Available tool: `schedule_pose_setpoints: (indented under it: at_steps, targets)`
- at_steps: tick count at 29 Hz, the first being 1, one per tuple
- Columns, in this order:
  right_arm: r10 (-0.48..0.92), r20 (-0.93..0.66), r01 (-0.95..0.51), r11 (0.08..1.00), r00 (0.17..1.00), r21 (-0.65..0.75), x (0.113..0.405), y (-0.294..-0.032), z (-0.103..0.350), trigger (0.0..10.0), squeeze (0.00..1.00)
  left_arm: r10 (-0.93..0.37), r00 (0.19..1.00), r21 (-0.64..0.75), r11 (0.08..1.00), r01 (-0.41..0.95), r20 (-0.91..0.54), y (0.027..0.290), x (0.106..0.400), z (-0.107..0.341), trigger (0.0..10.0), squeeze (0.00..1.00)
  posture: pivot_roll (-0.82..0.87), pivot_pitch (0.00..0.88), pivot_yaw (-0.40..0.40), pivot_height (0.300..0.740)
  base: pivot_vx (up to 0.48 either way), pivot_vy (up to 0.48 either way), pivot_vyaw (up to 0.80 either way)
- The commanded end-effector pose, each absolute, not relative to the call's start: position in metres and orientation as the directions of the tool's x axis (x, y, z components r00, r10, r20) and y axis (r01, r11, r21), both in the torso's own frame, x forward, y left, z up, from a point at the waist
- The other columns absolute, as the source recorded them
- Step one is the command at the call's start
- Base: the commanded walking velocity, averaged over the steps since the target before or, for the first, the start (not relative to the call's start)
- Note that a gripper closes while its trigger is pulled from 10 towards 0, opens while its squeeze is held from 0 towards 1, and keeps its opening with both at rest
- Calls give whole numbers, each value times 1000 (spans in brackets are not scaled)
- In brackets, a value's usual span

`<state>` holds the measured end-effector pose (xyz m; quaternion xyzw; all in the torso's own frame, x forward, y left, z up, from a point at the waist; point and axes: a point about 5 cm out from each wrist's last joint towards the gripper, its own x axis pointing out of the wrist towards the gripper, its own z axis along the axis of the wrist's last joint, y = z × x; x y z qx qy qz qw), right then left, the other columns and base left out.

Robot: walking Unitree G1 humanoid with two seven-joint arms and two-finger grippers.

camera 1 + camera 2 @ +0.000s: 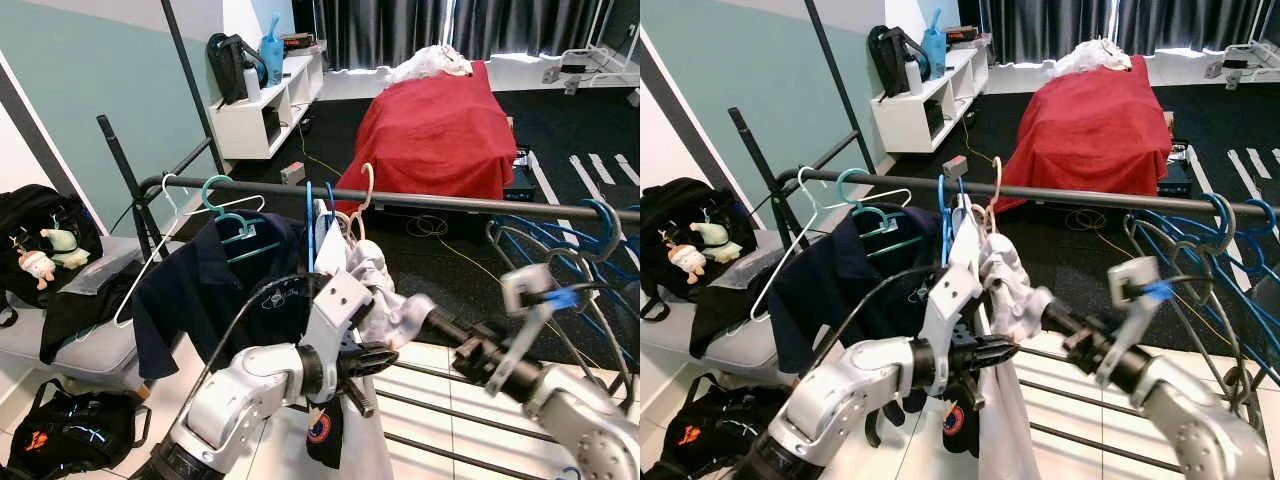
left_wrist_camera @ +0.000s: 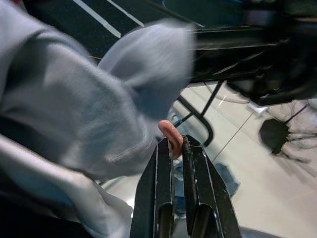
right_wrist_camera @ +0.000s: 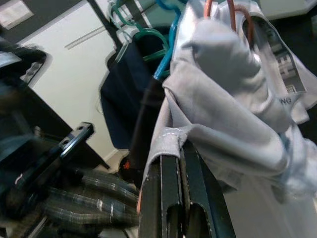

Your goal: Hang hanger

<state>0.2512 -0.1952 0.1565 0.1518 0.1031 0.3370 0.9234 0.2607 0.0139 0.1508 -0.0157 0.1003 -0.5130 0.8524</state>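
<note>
— While the pink hanger point(image 1: 366, 190) already hooks over the rail point(image 1: 450, 203) at twelve o'clock, is it done?

— Seemingly nearly; pulling the shirt over the hanger's bare end remains.

— The arms?

— Both reach forward. The left claw point(image 2: 174, 148) pinches the hanger's pink end; the right claw point(image 3: 179, 148), from three o'clock, grips the grey shirt point(image 1: 385, 290).
</note>
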Motion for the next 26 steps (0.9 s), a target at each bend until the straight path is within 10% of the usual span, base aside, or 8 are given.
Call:
schedule_pose_setpoints:
  at_steps: [1,26]
  targets:
    - [656,-83,-593,723,750,355,257,-189,165,0,0,-877,471,-58,478,877,-100,12,264,164,0,0,-153,0,100,710,0,0,0]
    - [614,85,-590,697,785,408,280,-169,217,0,0,-904,418,-33,422,906,-95,-6,253,158,0,0,-169,0,95,710,0,0,0]
